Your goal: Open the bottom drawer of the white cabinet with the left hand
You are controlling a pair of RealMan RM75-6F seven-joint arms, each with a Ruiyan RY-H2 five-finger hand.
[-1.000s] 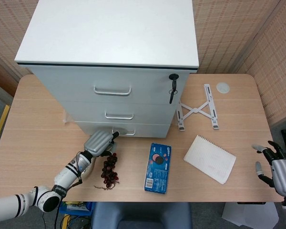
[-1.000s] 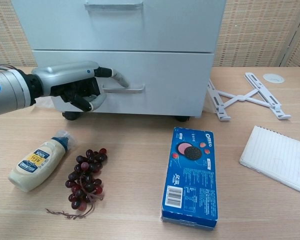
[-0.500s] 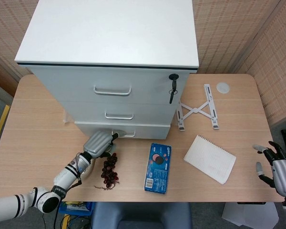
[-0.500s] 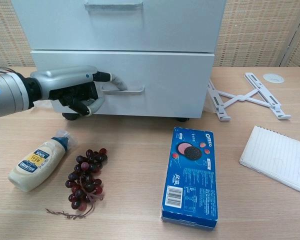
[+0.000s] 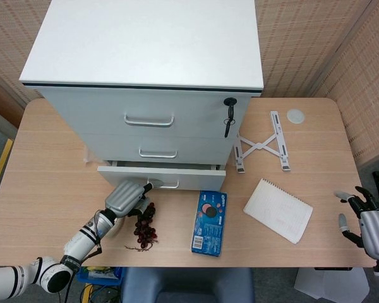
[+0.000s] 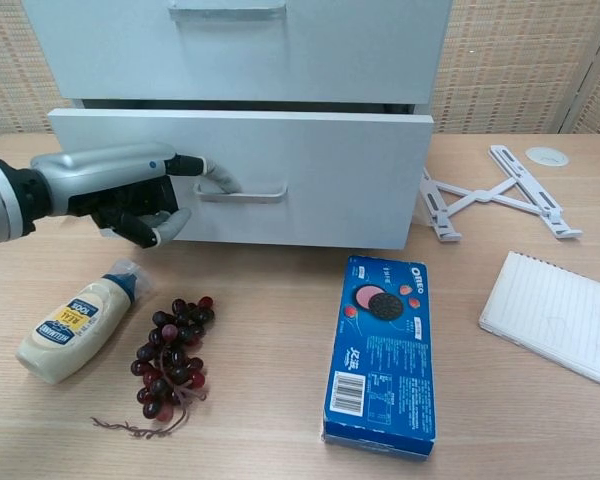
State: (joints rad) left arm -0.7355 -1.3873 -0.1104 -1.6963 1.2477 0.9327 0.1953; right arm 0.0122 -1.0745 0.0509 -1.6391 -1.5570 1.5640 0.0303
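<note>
The white cabinet [image 5: 145,57] stands at the back of the table, its key [image 5: 228,117] hanging at the upper right of the front. Its bottom drawer [image 6: 310,185] juts out a short way from the front, also seen as the bottom drawer [image 5: 189,177] in the head view. My left hand [image 6: 115,190] reaches in from the left and hooks a finger through the drawer's metal handle [image 6: 245,190]. The same left hand [image 5: 126,197] shows below the drawer in the head view. My right hand [image 5: 366,221] hovers at the table's right edge, fingers apart, holding nothing.
In front of the drawer lie a mayonnaise bottle [image 6: 75,320], a bunch of dark grapes [image 6: 170,355] and a blue Oreo box [image 6: 383,350]. A notebook [image 6: 565,315], a folding stand [image 6: 490,190] and a small round lid [image 5: 295,115] sit to the right.
The bottom drawer has slid out from flush to slightly open. My left hand has drawn back toward me with a finger hooked on the handle. The right hand has stayed put.
</note>
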